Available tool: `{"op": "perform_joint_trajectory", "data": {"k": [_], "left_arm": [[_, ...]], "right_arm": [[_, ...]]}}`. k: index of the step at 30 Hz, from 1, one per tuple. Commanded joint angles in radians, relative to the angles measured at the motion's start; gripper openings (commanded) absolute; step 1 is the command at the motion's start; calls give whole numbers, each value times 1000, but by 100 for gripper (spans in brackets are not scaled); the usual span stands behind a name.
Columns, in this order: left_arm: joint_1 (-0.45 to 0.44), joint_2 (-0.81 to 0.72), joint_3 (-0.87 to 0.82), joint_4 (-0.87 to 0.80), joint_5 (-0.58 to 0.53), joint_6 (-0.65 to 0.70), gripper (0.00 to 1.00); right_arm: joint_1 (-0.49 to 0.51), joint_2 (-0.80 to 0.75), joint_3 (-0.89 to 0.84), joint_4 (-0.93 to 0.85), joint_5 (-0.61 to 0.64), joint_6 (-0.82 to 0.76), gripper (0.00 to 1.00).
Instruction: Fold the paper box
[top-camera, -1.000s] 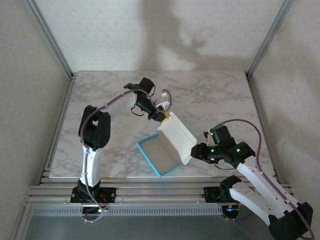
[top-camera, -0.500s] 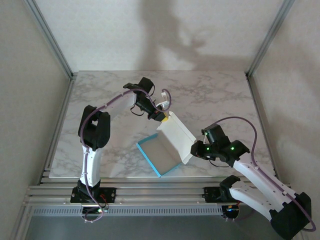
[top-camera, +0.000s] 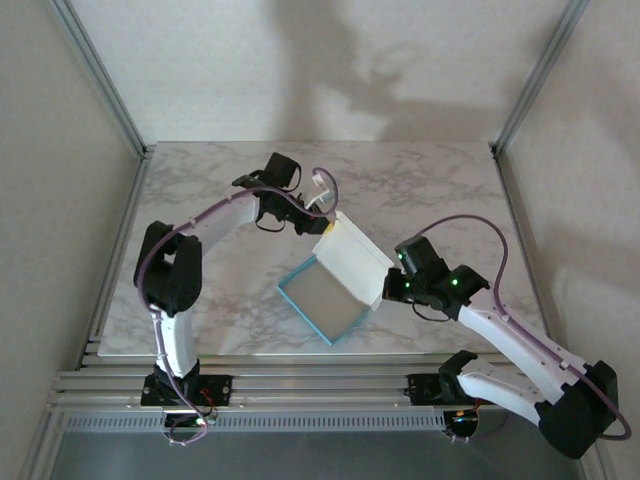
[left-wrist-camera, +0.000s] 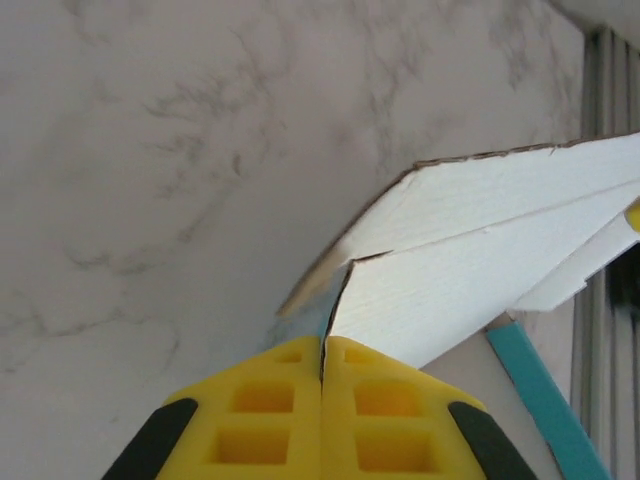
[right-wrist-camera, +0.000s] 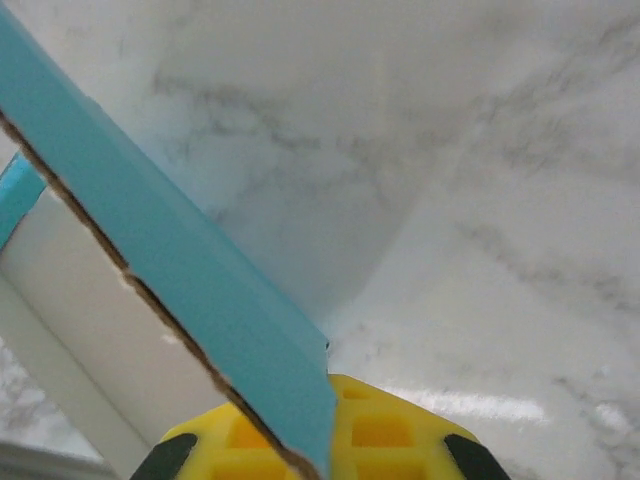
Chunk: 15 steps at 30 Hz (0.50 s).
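Note:
The paper box (top-camera: 335, 285) lies near the middle of the marble table, its turquoise rim round a grey-white floor and one tall pale wall standing up along the right side. My left gripper (top-camera: 327, 226) is shut on that wall's far corner; in the left wrist view the yellow pads (left-wrist-camera: 250, 420) pinch the white card (left-wrist-camera: 470, 270). My right gripper (top-camera: 384, 290) is shut on the wall's near end. In the right wrist view the turquoise face (right-wrist-camera: 170, 260) runs down between the yellow pads (right-wrist-camera: 380, 435).
The marble table (top-camera: 229, 253) has free room to the left and at the far side. A metal rail frame (top-camera: 300, 385) runs along the near edge. Grey curtain walls and slanted posts (top-camera: 100, 80) close in the sides.
Both arms have shifted. The left gripper moved a little up and back with the wall's far corner, and the right gripper moved toward the far side of the table. The box has turned slightly.

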Motion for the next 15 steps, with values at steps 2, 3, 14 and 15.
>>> {"op": "perform_joint_trajectory", "data": {"k": [2,3,14,15], "left_arm": [[4,-118,-105,290,-140,-324,6],[3,-136,-131,335,-164,-369,6],[-46,-208,-364,734,-462,-701,4],[-53,-204,-368,741,-480,-702,3]], "right_arm": [[7,80,134,2,171,-96,0],[6,95,145,16,184,-105,0],[6,269,262,169,345,-155,0],[5,284,276,175,357,-162,0]]}}
